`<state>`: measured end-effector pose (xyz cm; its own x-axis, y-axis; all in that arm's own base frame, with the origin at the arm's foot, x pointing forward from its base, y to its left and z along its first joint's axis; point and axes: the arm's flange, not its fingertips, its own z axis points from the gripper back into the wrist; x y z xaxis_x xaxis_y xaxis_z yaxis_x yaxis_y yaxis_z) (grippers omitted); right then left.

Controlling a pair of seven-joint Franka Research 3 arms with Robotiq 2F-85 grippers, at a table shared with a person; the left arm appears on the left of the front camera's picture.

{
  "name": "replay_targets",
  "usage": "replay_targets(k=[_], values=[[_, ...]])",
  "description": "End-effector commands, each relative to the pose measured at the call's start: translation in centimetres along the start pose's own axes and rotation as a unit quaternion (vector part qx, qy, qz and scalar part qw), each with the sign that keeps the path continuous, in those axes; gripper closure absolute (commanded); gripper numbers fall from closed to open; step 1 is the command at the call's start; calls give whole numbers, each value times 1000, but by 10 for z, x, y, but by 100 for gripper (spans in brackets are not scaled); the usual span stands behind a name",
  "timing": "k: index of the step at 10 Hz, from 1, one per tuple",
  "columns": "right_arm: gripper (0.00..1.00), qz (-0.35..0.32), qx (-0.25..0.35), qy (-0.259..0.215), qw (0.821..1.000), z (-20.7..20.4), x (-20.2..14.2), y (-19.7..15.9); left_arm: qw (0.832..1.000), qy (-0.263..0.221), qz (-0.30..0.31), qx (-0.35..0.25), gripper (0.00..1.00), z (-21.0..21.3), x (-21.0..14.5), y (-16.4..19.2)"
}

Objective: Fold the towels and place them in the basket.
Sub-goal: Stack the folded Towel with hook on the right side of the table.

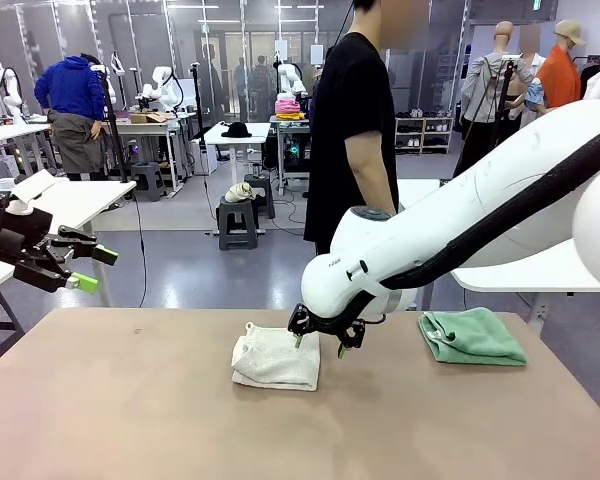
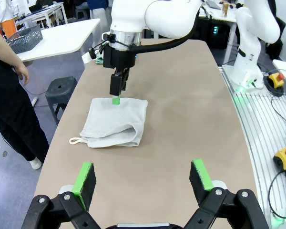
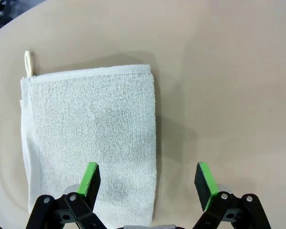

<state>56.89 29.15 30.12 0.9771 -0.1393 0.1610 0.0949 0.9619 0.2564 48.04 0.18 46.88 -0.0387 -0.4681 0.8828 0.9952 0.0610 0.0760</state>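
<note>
The near half of the table (image 1: 130, 420) lies bare, so a gripper could sweep across it freely. Mid-table, the folded cream towel (image 1: 276, 360) sits with the right gripper (image 1: 325, 335) hanging spread just over its right edge, and that arm bars the way in from the right. The green towel (image 1: 472, 336) takes the far right. The left gripper (image 1: 92, 268) hangs wide off the left edge.

Grey floor (image 1: 200, 270), white tables (image 1: 80, 200), black stools (image 1: 237, 222).

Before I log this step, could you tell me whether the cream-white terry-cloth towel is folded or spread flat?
Folded: the cream-white terry-cloth towel lies doubled, layered edges and hanging loop showing at one end.
</note>
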Motion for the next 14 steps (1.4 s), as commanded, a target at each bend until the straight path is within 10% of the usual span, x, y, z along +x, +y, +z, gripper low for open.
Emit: replay_targets(k=[1,5,8,9,10,11,12,13,14], values=[[0,4,0,-20,1000,-8,5,7,1000,-3,2,-1,0,1,2,0],[0,10,18,-15,1000,-15,12,6,1000,-3,2,-1,0,1,2,0],[40,6,31,-6,999,-19,17,2,1000,-3,2,-1,0,1,2,0],[25,0,36,-1,999,-20,18,2,1000,-3,2,-1,0,1,2,0],[60,0,37,1,999,-21,19,1,1000,-3,2,-1,0,1,2,0],[45,-1,39,5,999,-22,19,2,1000,-3,2,-1,0,1,2,0],[80,0,38,6,999,-21,19,3,1000,-3,2,-1,0,1,2,0],[65,2,38,8,999,-19,19,3,1000,-3,2,-1,0,1,2,0],[100,5,35,10,999,-18,18,4,1000,-3,2,-1,0,1,2,0]])
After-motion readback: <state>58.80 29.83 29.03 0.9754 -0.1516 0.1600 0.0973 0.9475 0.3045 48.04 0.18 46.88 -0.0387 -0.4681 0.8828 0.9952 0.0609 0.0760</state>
